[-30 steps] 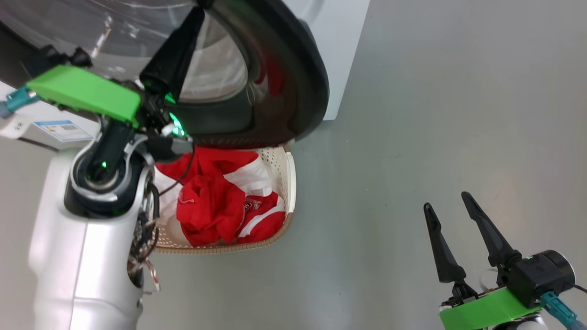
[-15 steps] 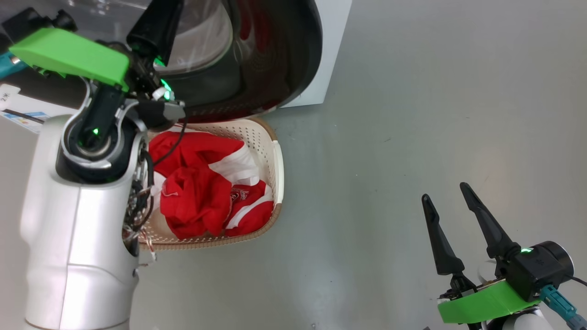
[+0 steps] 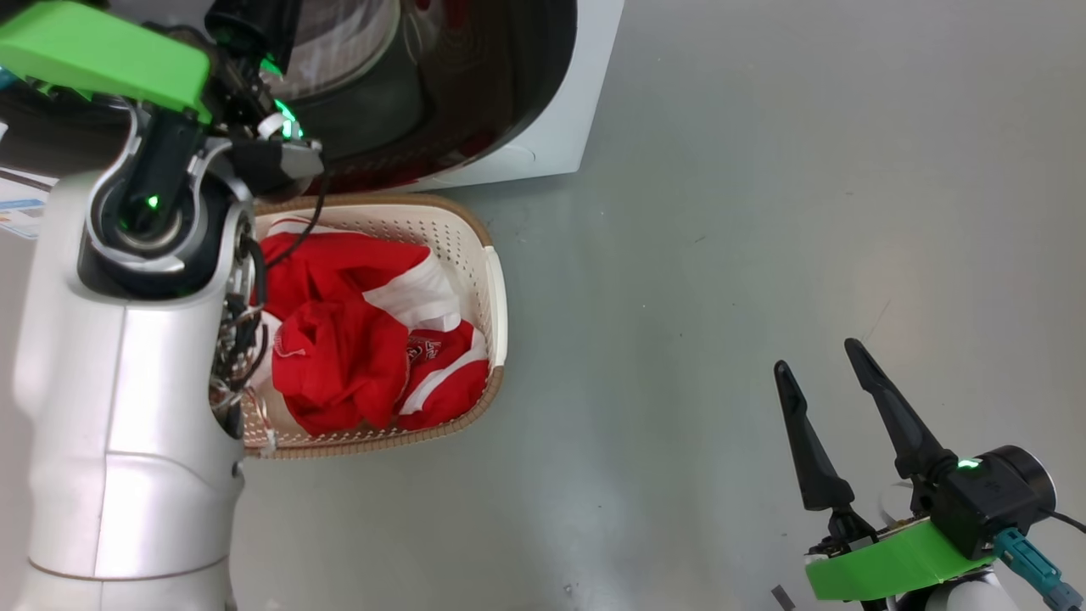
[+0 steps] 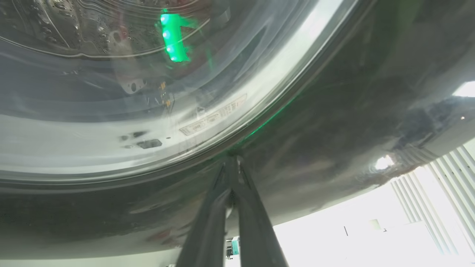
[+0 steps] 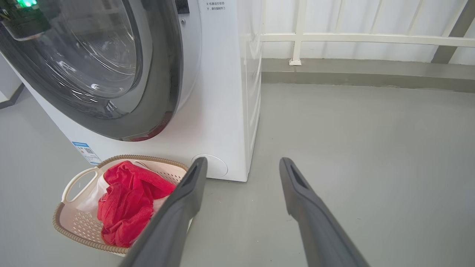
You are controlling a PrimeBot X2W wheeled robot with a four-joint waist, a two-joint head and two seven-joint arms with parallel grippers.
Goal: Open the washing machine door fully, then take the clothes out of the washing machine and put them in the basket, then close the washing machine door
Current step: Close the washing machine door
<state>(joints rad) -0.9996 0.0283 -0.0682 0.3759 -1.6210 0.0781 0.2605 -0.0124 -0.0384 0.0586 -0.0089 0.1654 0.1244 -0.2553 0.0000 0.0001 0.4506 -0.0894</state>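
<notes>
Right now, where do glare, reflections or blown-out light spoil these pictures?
Left wrist view: background beyond the door is blown out white, and a green light reflects in its glass. Head view: the clothes mirror red in the door's glossy rim. Right wrist view: evenly lit and sharp.

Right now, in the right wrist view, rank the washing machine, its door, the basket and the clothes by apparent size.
1. washing machine, cropped by the frame.
2. washing machine door, also cropped.
3. basket, nearer the camera than the machine.
4. clothes, lying inside the basket.
</notes>
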